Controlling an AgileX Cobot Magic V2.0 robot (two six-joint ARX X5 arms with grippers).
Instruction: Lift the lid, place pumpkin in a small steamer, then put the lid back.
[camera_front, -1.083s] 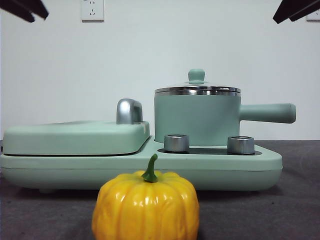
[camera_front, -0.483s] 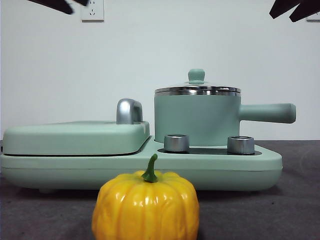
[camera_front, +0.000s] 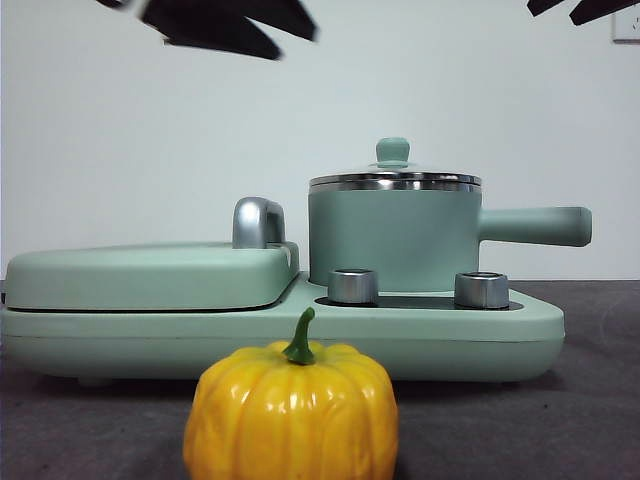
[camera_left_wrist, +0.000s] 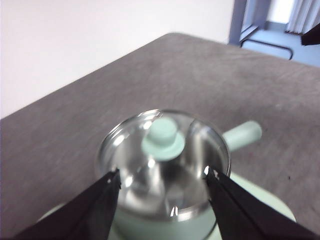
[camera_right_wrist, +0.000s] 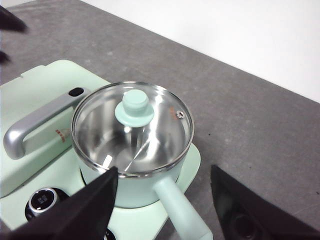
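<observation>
The lid (camera_front: 395, 181), glass with a steel rim and a mint knob, sits shut on the small steamer (camera_front: 390, 236), whose long handle points right. The pumpkin (camera_front: 290, 410) stands on the table in front of the appliance, near the camera. My left gripper (camera_front: 290, 40) hangs high up, left of the pot. In the left wrist view its jaws (camera_left_wrist: 162, 182) stand open above the lid (camera_left_wrist: 162, 137), apart from it. My right gripper (camera_right_wrist: 165, 182) is open too, high above the steamer (camera_right_wrist: 140, 192), and shows only as black tips (camera_front: 552, 12) at the top right corner.
The steamer stands on a wide mint appliance base (camera_front: 280, 338) with two silver dials (camera_front: 353, 285) (camera_front: 481, 289). A flat mint cover (camera_front: 150, 275) with a silver handle (camera_front: 258, 222) fills the base's left half. Grey table lies around it.
In the front view my left gripper has swung from the top left corner rightward and slightly down, toward the pot. The right gripper's tips have drawn a little further up out of view.
</observation>
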